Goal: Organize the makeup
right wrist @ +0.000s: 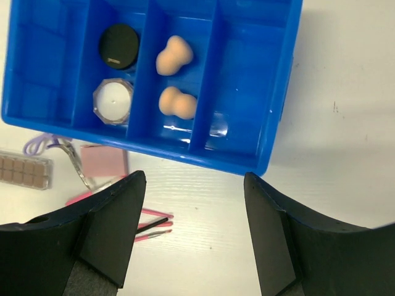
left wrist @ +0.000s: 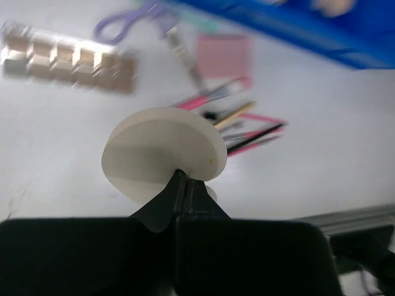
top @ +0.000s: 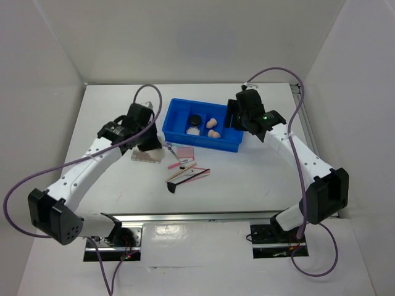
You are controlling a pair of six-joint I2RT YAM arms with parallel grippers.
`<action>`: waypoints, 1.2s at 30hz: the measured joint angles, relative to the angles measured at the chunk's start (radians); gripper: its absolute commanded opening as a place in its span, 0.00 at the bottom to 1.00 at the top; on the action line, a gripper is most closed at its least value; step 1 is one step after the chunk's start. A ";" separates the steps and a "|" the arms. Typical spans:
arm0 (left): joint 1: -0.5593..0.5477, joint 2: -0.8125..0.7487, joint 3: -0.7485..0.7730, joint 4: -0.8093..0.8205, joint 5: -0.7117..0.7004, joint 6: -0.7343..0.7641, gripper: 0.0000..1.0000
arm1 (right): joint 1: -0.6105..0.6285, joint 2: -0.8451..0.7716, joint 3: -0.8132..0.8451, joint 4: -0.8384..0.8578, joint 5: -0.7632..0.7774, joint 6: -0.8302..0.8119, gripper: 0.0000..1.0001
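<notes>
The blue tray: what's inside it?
Blue tray: one compartment holds a black round compact and a clear-rimmed white pot; the next holds two peach sponges. The compartments on either side look empty. From above, the right arm hides the tray's right end.

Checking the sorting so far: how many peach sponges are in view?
2. One peach sponge and a second sponge share the blue tray compartment next to the black compact; the arms may hide others.
</notes>
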 measured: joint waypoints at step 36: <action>-0.140 1.005 0.955 0.330 0.370 0.116 0.00 | -0.054 -0.341 -0.158 -0.124 0.111 0.082 0.72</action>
